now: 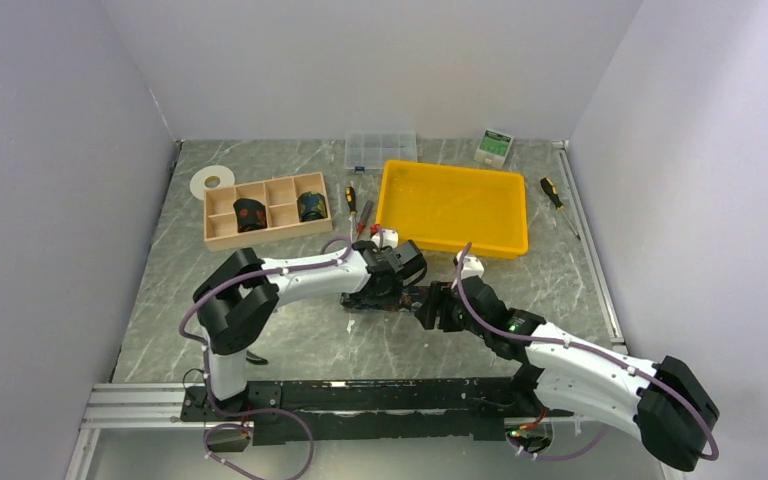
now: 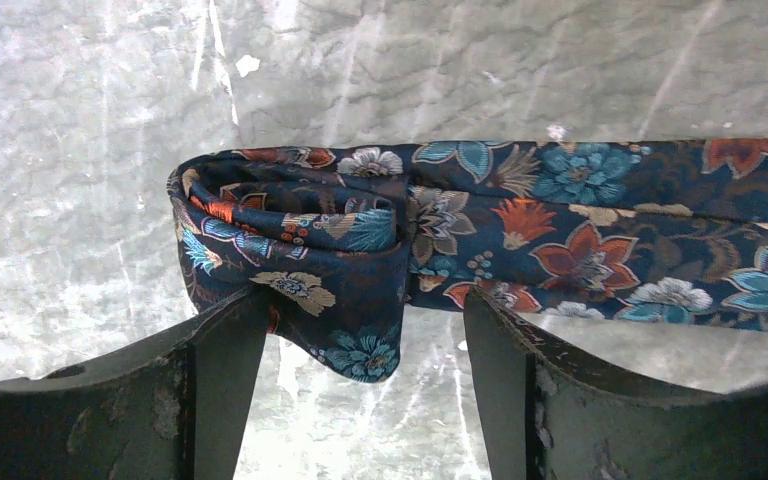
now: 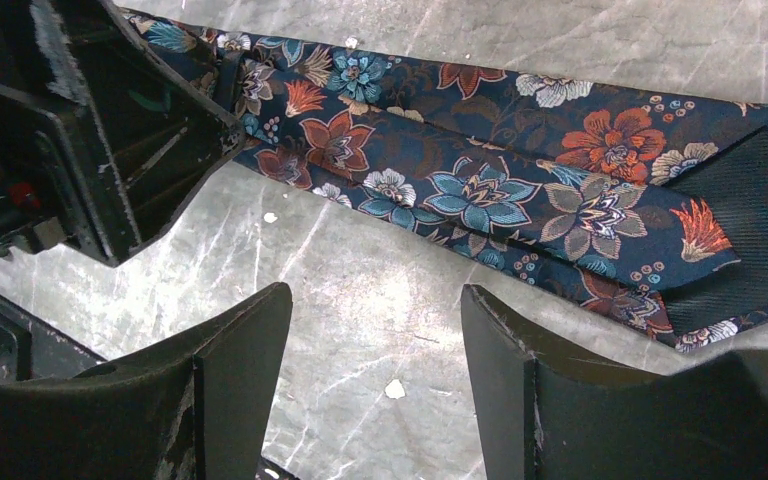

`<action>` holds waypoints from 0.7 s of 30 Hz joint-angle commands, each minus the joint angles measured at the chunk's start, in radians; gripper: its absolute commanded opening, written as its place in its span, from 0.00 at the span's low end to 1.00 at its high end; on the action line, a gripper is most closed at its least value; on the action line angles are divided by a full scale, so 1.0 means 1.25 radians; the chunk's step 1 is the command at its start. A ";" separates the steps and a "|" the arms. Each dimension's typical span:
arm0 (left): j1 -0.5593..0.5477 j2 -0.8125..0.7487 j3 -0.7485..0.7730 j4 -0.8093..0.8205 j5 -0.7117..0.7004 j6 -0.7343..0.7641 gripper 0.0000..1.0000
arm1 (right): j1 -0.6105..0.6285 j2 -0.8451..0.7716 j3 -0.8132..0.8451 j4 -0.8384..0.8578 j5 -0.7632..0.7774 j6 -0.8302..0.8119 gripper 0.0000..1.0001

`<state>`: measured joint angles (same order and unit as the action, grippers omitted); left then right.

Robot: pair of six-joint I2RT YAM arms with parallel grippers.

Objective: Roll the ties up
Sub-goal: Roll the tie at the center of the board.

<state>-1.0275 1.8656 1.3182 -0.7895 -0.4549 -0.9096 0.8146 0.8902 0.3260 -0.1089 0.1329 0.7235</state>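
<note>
Logging silky floral tie (image 2: 580, 220), end folded; pointed tip in right-wrist view only. We are finding left gripper (image 2: 360, 320), right gripper (image 3: 375, 300) gaping, empty.

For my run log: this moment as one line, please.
tie: one end loosely rolled, rest flat | left gripper: open at roll | right gripper: open, empty | box: two rolled ties

A dark navy floral tie (image 2: 560, 215) lies flat on the marbled desk (image 2: 80, 150). One end is folded over into a loose, flattened first coil, and the strip runs on to the pointed wide end, where black lining shows. A coiled tie (image 1: 250, 213) and a second coiled tie (image 1: 310, 207) sit in separate compartments of a wooden tray (image 1: 222, 240).
</note>
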 commanded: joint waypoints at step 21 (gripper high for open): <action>0.013 -0.296 -0.142 0.040 -0.030 -0.034 0.78 | -0.014 0.131 0.103 0.159 -0.149 0.020 0.74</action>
<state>-1.0183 1.6039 1.1633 -0.7300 -0.4309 -0.9134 0.8017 1.0237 0.3637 -0.0284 0.0154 0.7448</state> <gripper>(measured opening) 0.779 0.733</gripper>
